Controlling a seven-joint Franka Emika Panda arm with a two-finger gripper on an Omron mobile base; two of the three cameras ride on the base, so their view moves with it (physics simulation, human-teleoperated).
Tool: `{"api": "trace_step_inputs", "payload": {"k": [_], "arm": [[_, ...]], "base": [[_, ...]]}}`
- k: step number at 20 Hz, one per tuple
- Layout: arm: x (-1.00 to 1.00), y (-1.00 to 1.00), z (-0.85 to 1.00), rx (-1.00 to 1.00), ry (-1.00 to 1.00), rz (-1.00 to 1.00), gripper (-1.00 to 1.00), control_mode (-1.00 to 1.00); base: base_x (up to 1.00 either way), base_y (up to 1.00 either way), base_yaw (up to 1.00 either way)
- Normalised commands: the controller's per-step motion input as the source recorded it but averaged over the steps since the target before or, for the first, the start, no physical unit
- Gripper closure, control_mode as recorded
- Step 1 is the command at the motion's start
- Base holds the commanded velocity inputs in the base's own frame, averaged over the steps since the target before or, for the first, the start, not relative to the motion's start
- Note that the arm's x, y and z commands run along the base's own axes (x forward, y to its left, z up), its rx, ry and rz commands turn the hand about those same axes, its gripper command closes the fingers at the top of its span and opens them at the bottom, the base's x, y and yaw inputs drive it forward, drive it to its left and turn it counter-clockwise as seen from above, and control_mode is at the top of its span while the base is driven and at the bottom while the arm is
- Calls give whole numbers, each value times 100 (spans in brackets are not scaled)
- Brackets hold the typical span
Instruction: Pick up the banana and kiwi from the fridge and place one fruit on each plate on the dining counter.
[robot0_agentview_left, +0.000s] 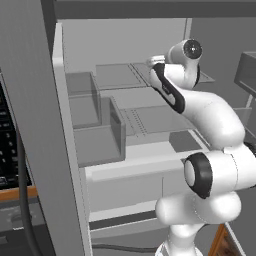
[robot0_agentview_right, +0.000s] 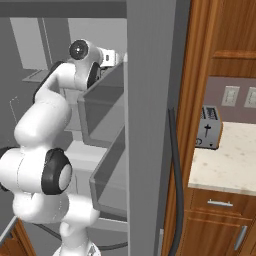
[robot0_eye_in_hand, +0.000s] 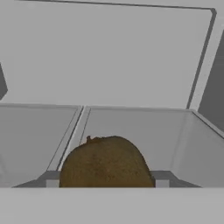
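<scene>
Kiwi (robot0_eye_in_hand: 106, 162) sits lowest and closest in the hand view, between the two grey fingertips (robot0_eye_in_hand: 52, 179) of the end effector (robot0_eye_in_hand: 106, 180), one at its left flank and one at its right; they clamp it. Left of it a shelf divider (robot0_eye_in_hand: 70, 135) runs back toward the fridge (robot0_eye_in_hand: 109, 52) rear wall. To the right, a translucent bin wall (robot0_eye_in_hand: 205, 144) rises. Bare shelf lies behind the fruit.

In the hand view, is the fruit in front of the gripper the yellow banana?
No. The fruit there is the kiwi, brown and oval, close to the camera held above a grey fridge shelf.
</scene>
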Motion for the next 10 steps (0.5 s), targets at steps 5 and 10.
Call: {"api": "trace_step_inputs", "payload": {"k": [5,10], "arm": [[-100,36,36,-4,0,-2,100,-100],[-100,26,25,0,0,-7,100,-100]], "base": [[0,0,0],[0,0,0]]}}
